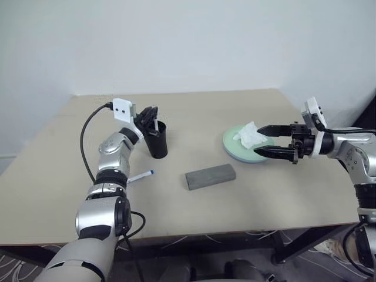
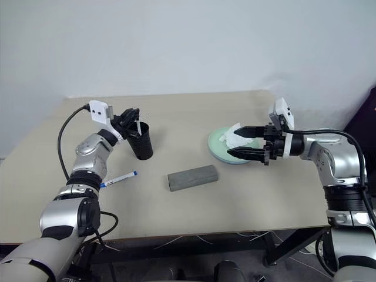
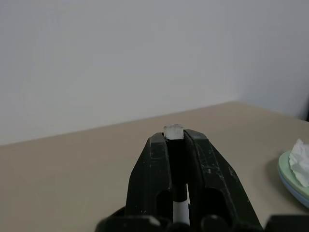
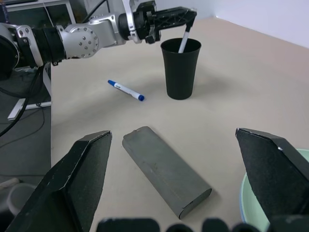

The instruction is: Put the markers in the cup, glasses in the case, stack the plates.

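Fingers of the left gripper (image 1: 151, 115) are pinched tight on the black-capped marker (image 4: 183, 42), which is held over the cup (image 1: 157, 138) with its lower end inside the rim. Fingers of the right gripper (image 1: 265, 141) are spread wide, nothing held; one finger is seen over the tissue (image 1: 251, 136), the other at the near rim of the plates (image 1: 230, 144). There is no contact there.

Risks, near to far:
- Blue-capped marker (image 1: 141, 175) lies on the tabletop (image 1: 247, 194) just beside the left forearm; it could be swept off by an arm move.
- Case (image 1: 210, 175) is lying shut, mid-tabletop. Glasses are not made out in any view; likely already inside, unconfirmed.
- Plates appear stacked, pale green rim over light blue, tissue on top. If the right fingers are closed here, they will close on air, well above the tissue and the stack.
- Cup is tall and narrow; a sideways nudge from the marker or the left fingers could tip it. If the marker is released tilted, it may catch the rim and fall outside.
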